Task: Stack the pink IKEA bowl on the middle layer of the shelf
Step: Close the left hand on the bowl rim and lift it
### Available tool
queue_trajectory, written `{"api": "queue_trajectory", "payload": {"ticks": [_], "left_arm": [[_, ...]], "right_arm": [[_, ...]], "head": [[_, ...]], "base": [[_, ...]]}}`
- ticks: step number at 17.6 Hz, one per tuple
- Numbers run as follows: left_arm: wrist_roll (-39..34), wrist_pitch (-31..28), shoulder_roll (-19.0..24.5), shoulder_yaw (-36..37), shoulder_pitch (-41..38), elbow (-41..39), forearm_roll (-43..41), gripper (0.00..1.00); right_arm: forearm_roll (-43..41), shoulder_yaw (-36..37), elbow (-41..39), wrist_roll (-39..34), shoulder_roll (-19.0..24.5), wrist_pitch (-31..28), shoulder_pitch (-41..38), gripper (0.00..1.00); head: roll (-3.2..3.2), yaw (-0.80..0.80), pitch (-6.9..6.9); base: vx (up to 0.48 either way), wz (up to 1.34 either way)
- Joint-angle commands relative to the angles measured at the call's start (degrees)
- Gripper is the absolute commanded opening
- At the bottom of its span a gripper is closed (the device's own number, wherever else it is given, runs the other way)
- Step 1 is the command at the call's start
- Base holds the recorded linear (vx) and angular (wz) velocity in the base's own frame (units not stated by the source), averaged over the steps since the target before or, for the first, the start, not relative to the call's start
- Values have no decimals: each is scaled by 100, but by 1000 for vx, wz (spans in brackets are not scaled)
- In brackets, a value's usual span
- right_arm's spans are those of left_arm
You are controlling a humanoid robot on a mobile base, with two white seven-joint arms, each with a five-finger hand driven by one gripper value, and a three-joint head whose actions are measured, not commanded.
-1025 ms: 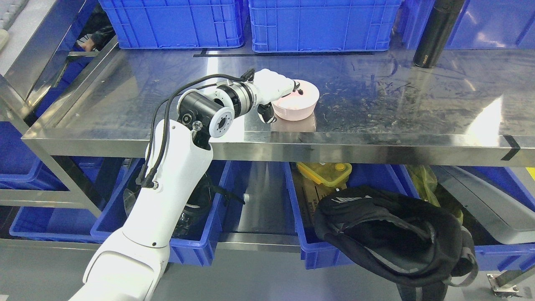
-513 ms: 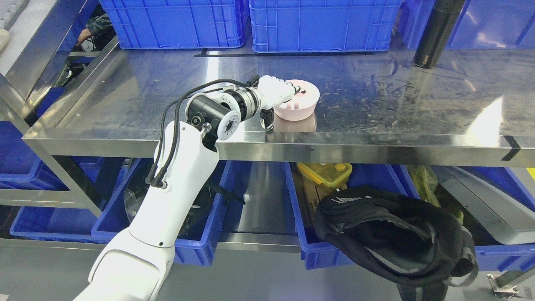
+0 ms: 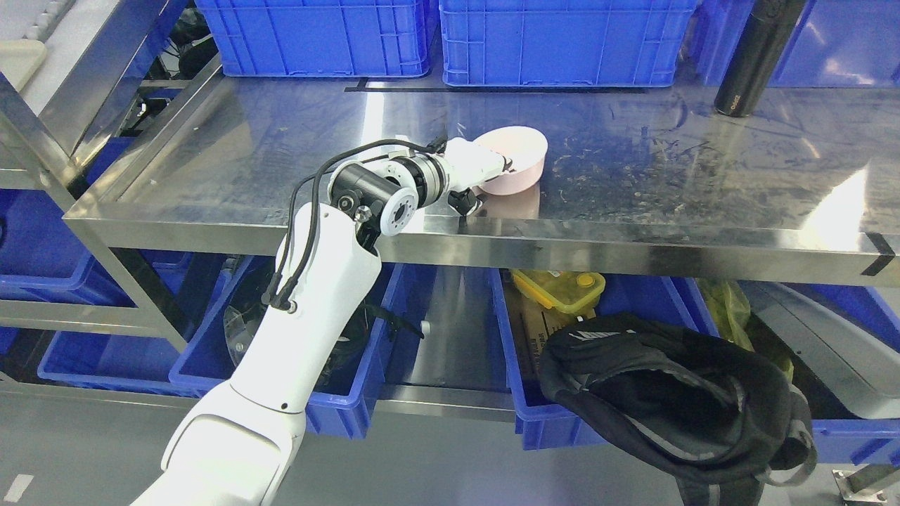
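- While the black backpack [image 3: 675, 400] and the blue bins [image 3: 337, 365] fill the lower level nearest the camera, none of them bears on the work.
- Left arm comes in from the lower left and reaches over the front edge of the steel shelf [image 3: 633, 176]; right arm is not in view, so the left is the only one near.
- Left hand [image 3: 478, 165] is clamped on the near-left rim of the pink bowl [image 3: 517, 156]: white fingers over the rim, dark thumb under the wall.
- Bowl lies just beyond and right of the hand, near the front edge, tilted, opening towards the back.
- Bowl is round, so no long axis; pale pink, plain, looks like smooth plastic.
- No second bowl to stack on is visible.
- At the back stand blue crates [image 3: 562, 42] and a black bottle [image 3: 756, 60].
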State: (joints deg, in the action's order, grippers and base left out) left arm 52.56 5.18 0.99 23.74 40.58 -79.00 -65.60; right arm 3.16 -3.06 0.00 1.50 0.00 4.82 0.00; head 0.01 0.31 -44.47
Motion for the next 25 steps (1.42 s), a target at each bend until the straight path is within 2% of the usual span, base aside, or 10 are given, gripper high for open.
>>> {"api": "queue_trajectory", "payload": {"ticks": [1, 3, 6, 10, 15, 22, 25], "left_arm": [[-211, 9, 1, 17, 310, 780, 21, 78], [-308, 9, 1, 95, 380, 930, 30, 76], [-343, 9, 1, 96, 407, 966, 82, 66], [-343, 36, 1, 104, 486, 992, 529, 40], [-317, 62, 1, 43, 504, 992, 680, 17], [-517, 97, 1, -290, 583, 922, 689, 5], [-607, 816, 1, -685, 565, 931, 689, 0]], "right_arm": [[0, -1, -100, -1, -100, -8, -132, 100], [0, 8, -100, -1, -100, -8, -132, 100], [-8, -1, -100, -1, -100, -8, -132, 100], [0, -1, -100, -1, -100, -8, -132, 100], [0, -1, -100, -1, -100, -8, -132, 100], [0, -1, -100, -1, -100, -8, -132, 100], [-9, -1, -100, -1, -100, -8, -132, 100]], "head": [[0, 0, 0], [0, 0, 0], [0, 0, 0], [0, 0, 0], [0, 0, 0], [0, 0, 0], [0, 0, 0]], "base": [[-35, 48], [-18, 24], [0, 0], [0, 0], [0, 0], [0, 0], [0, 0]]}}
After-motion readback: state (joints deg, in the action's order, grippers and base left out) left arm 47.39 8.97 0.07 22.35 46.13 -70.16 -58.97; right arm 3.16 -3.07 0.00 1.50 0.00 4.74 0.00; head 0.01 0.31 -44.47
